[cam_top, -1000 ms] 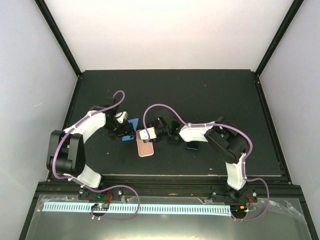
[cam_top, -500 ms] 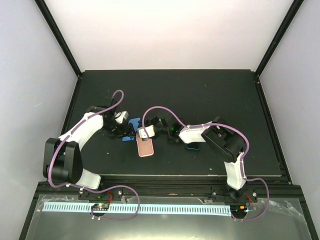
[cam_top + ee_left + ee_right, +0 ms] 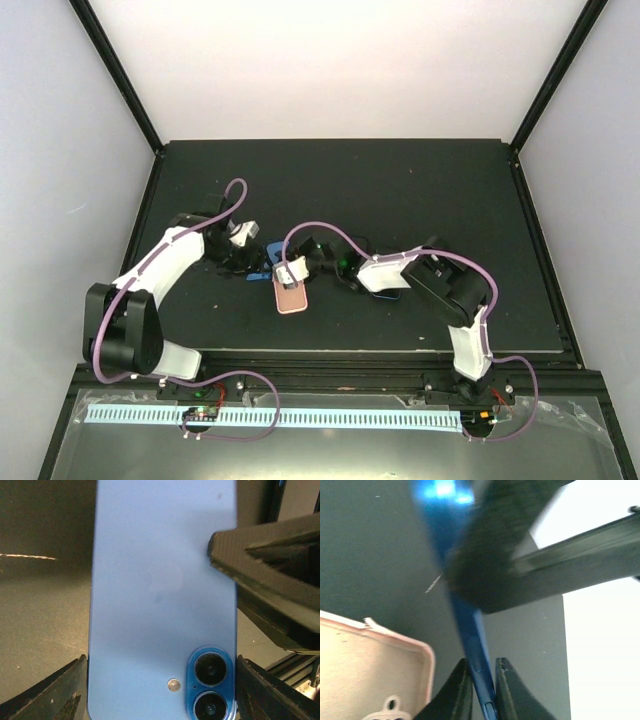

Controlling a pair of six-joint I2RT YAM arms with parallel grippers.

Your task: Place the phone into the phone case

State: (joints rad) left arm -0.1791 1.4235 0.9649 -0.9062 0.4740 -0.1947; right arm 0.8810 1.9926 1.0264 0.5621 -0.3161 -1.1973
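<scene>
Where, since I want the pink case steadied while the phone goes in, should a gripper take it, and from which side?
Probably the near end of the phone case, pinched across its narrow width from straight above. It lies flat on the table, so only its long side walls offer opposing faces, and its far end is crowded by the right gripper holding the phone.

What I cannot see whole
From above, the phone is a blue sliver, mostly hidden by my wrists, and my right wrist covers the far end of the phone case. My left wrist view crops the phone top and bottom; my right one blurs its upper part and crops the case.
</scene>
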